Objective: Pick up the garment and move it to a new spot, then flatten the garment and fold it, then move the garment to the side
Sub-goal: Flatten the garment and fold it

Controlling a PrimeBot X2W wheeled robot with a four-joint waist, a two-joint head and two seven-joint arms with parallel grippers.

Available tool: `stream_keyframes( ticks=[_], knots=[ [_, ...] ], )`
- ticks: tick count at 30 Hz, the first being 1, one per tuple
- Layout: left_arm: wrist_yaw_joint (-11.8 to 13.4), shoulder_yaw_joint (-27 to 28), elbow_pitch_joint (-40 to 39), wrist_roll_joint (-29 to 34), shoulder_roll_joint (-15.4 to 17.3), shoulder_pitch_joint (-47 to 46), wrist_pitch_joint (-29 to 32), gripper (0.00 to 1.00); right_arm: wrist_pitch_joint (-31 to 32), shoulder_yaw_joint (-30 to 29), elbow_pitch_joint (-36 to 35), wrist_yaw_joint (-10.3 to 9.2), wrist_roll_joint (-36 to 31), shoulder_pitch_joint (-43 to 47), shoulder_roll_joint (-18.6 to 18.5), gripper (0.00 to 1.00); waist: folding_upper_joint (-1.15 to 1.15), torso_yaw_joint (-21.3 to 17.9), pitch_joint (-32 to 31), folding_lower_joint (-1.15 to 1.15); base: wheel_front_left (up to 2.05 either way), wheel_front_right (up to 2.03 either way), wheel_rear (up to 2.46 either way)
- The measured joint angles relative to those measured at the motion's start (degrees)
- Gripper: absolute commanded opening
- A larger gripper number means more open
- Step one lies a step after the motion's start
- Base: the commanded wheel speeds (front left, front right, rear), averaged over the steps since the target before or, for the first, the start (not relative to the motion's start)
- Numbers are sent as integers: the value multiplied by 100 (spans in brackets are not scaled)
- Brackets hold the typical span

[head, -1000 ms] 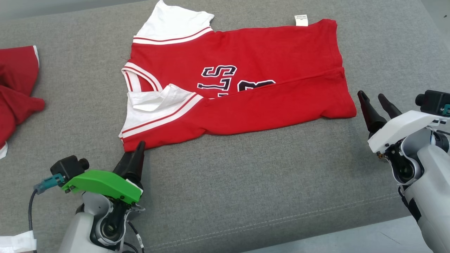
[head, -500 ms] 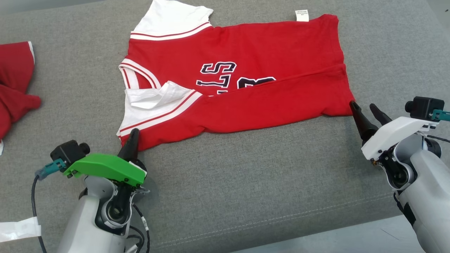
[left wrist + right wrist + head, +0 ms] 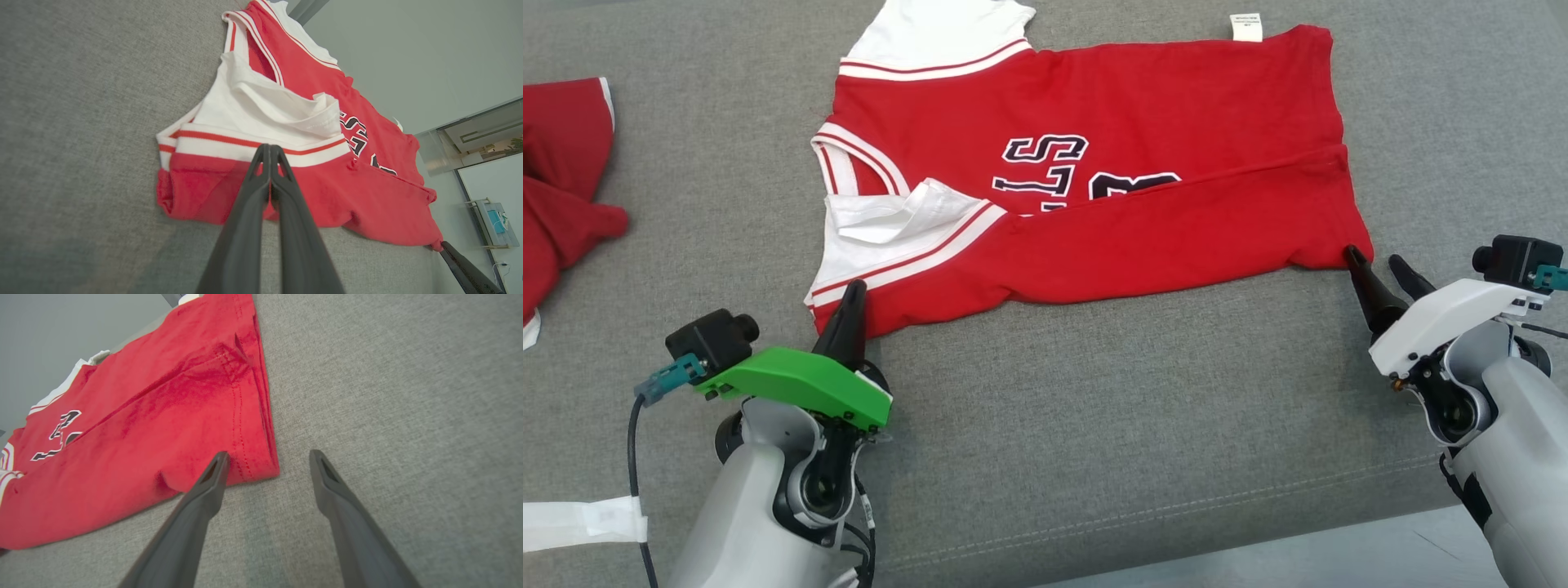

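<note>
The garment (image 3: 1143,139), a red jersey with white sleeves and dark lettering, lies spread on the grey cushion, its near long edge folded over the print. My left gripper (image 3: 853,287) is shut at the jersey's near left corner. In the left wrist view its fingers press together over the striped trim (image 3: 261,143). My right gripper (image 3: 1374,260) stands open at the near right hem corner. In the right wrist view one fingertip (image 3: 220,457) rests over the red hem (image 3: 249,457) and the other lies on bare cushion.
A second red garment (image 3: 564,188) lies bunched at the cushion's left edge. A white strip (image 3: 580,523) sits at the lower left. The cushion's front seam (image 3: 1176,510) runs near the bottom, with pale floor beyond at the lower right.
My left gripper has closed at the near left corner of the garment. My right gripper has come in to the hem corner. The camera has shifted slightly.
</note>
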Motion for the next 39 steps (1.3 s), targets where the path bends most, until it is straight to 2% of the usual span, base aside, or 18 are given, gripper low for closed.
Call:
stream_keyframes(
  ticks=[2,7,8,18,26,32,34,36,37,38,39],
  knots=[
    [7,-90,-36,198,32,7,-23,0,-5,0,10,0,0,-2,-8,100,0,7,2,0,0,0,0],
    [58,-308,-165,805,416,87,-208,94,-87,-7,20,0,0,-8,-22,100,0,17,-5,0,0,0,0],
    [78,-346,-190,927,472,141,-247,100,-116,-19,21,0,0,-8,-26,100,0,20,-8,0,0,0,0],
    [249,-449,-146,995,404,582,-157,100,-204,-71,55,0,0,-11,-114,100,0,74,-36,0,0,0,0],
    [252,-233,-145,488,180,584,-4,100,-238,-26,56,1,0,-34,-90,100,0,32,-23,0,0,0,0],
    [302,5,-145,270,156,490,-4,100,-237,29,57,1,0,-59,-30,100,0,-84,12,0,0,0,0],
    [302,19,-112,241,143,412,12,96,-254,13,68,1,1,-59,-44,100,0,-116,29,0,0,0,0],
    [305,19,-86,241,120,357,14,83,-254,5,82,1,3,-59,-56,100,0,-135,43,0,0,0,0],
    [305,19,-69,241,112,338,14,69,-254,5,88,1,7,-59,-56,100,0,-143,48,0,0,0,0],
    [307,22,-53,241,105,324,13,48,-254,5,93,1,10,-59,-55,100,0,-149,52,0,0,0,0],
    [307,33,-35,241,101,309,11,42,-255,5,101,1,12,-59,-54,100,0,-155,57,0,0,0,0]
  ],
)
